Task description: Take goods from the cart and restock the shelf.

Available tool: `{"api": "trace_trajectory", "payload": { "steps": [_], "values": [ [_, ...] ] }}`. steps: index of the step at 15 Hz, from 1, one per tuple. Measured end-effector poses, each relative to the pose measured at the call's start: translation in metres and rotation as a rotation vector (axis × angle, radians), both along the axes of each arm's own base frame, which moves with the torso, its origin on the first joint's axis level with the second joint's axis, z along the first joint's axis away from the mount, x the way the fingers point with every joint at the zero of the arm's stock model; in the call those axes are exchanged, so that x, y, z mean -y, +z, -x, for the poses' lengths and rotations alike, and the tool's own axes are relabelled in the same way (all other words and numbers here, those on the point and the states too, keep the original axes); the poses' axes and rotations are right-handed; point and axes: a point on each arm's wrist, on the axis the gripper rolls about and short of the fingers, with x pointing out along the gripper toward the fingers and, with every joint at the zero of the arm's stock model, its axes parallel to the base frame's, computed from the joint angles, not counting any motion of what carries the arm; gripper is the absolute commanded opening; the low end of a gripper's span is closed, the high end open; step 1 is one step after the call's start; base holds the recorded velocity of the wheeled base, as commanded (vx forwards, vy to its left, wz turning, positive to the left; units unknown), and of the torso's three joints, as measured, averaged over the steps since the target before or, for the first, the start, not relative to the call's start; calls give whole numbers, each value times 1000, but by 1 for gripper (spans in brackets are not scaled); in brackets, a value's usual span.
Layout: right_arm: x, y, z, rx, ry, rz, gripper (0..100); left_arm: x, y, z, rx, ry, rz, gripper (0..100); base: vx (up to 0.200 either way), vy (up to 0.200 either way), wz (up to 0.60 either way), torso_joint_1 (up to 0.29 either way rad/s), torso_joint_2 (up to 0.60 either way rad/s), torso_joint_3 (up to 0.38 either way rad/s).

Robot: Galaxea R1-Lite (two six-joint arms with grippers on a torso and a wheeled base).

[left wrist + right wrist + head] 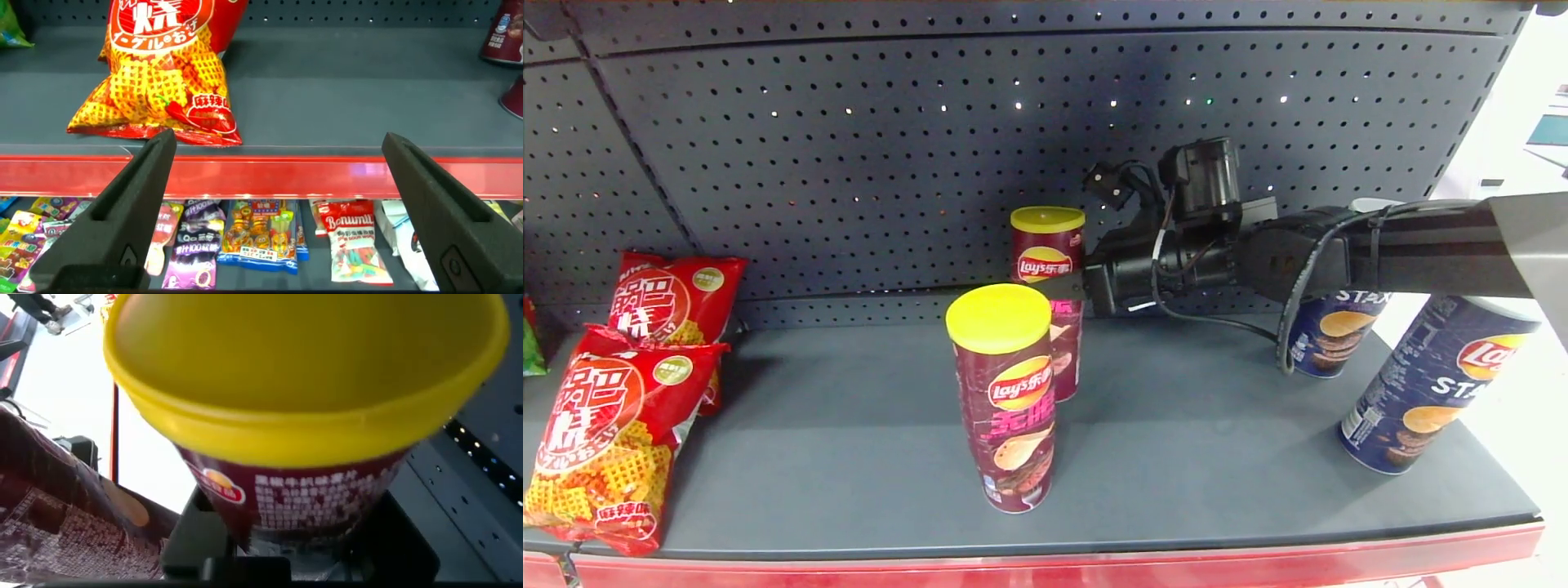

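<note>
Two maroon chip cans with yellow lids stand mid-shelf in the head view. The front can (1006,408) stands free. The rear can (1047,245) stands upright close to the pegboard, and my right gripper (1066,287) reaches in from the right and is shut around its middle. In the right wrist view that can (302,400) looms very close, lid toward the camera. My left gripper (278,212) hangs open and holds nothing, in front of the shelf's red front edge (261,175), below a red snack bag (159,77).
Two red snack bags (605,441) (674,298) lie at the shelf's left end. Two blue chip cans (1327,331) (1429,392) stand at the right, under my right arm. The grey shelf board (849,457) is bare between them. Candy packs (261,241) fill the lower shelf.
</note>
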Motion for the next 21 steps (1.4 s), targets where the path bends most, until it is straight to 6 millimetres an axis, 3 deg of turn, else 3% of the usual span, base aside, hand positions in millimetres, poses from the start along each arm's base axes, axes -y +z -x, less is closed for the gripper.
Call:
{"api": "trace_trajectory", "payload": {
  "steps": [5, 11, 12, 21],
  "values": [
    [-13, 4, 0, 14, 61, -29, 0, 0, 0, 0, 0, 0, 0, 100, 0, 0, 0, 0, 0, 0],
    [-25, -7, -4, 19, 82, -28, 0, 0, 0, 0, 0, 0, 0, 100, 0, 0, 0, 0, 0, 0],
    [-26, -8, -4, 20, 85, -27, 100, 0, 0, 0, 0, 0, 0, 100, 0, 0, 0, 0, 0, 0],
    [-25, -14, -6, 16, 87, -12, 100, 0, 0, 0, 0, 0, 0, 100, 0, 0, 0, 0, 0, 0]
  ]
}}
